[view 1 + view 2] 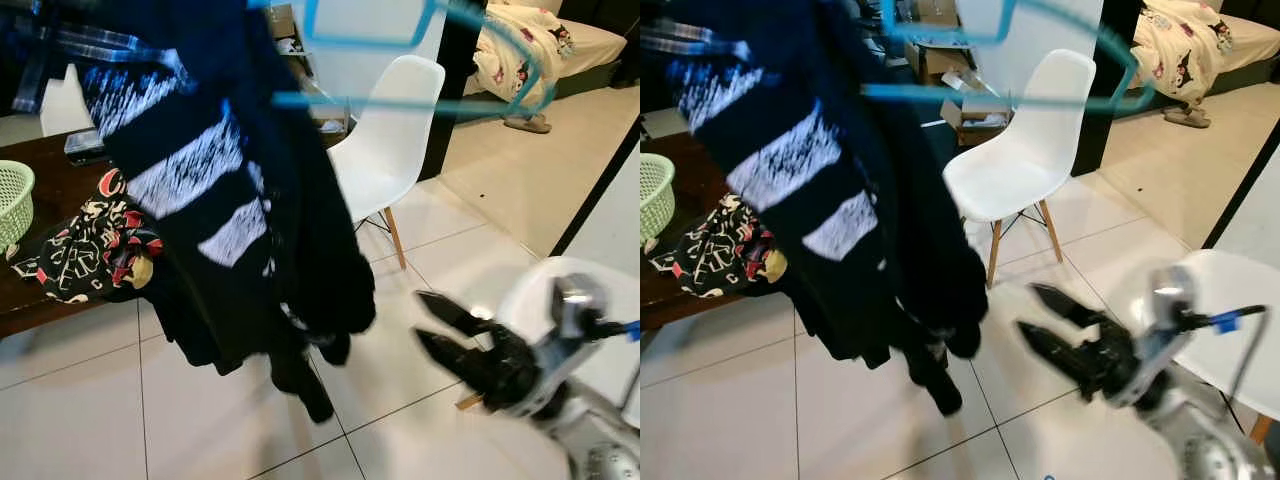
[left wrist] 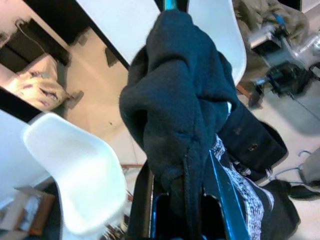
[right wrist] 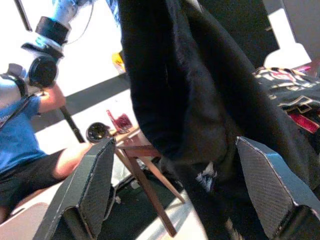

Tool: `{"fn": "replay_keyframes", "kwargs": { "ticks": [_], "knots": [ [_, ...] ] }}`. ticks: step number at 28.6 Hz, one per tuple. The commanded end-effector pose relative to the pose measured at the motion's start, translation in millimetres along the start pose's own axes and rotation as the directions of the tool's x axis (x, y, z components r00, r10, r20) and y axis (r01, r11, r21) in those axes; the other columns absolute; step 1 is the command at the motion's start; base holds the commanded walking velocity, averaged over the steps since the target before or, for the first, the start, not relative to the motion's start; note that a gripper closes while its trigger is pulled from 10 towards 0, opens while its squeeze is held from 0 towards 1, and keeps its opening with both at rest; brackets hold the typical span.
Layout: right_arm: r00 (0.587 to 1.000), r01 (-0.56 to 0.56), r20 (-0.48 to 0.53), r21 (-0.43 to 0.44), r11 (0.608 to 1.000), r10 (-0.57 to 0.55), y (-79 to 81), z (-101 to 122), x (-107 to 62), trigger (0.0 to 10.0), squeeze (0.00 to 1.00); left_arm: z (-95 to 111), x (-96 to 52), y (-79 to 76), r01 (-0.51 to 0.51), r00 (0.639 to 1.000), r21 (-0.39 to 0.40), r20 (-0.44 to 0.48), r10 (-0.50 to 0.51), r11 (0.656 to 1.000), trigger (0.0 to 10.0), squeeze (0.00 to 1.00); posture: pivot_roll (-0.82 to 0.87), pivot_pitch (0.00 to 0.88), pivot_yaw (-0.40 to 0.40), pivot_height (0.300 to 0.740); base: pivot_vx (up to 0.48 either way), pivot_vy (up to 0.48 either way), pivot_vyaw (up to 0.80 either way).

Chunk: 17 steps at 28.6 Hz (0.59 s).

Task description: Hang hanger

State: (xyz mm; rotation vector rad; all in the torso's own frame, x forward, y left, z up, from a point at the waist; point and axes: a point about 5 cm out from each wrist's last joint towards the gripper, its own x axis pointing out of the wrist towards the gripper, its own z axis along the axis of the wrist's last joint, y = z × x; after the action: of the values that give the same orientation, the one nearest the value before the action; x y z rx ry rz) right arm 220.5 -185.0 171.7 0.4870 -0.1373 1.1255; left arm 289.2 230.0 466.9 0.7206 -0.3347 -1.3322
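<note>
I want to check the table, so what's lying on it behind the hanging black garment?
On the dark table beside the black garment lie a patterned cloth, a green basket and a small dark device. The garment hides the rest of the table.

Blue hanger [image 1: 420,60] held high, draped with dark garment [image 1: 230,200].
</note>
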Motion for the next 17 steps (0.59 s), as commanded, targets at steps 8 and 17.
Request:
{"fn": "replay_keyframes", "kwargs": {
  "ticks": [8, 17],
  "knots": [
    [0.968, 0.227, 0.121, -0.032, 0.973, -0.222, -14.4, 16, 50.6, 10.0, 0.00, 2, 11.2, 18.2, -0.066, 0.994, 0.022, 0.093, 0.064, 0.998, 10.0, 0.00, 0.07, 0.063, 0.082, 0.740, 0.000, 0.000, -0.10],
    [0.940, 0.304, 0.173, -0.033, 0.952, -0.294, -20.4, 28, 62.9, 10.0, 0.00, -33, 28.8, 13.3, -0.089, 0.992, -0.017, 0.083, 0.090, 0.996, 10.0, 0.00, 0.04, 0.061, 0.072, 0.740, 0.000, 0.000, -0.79]
  ]
}}
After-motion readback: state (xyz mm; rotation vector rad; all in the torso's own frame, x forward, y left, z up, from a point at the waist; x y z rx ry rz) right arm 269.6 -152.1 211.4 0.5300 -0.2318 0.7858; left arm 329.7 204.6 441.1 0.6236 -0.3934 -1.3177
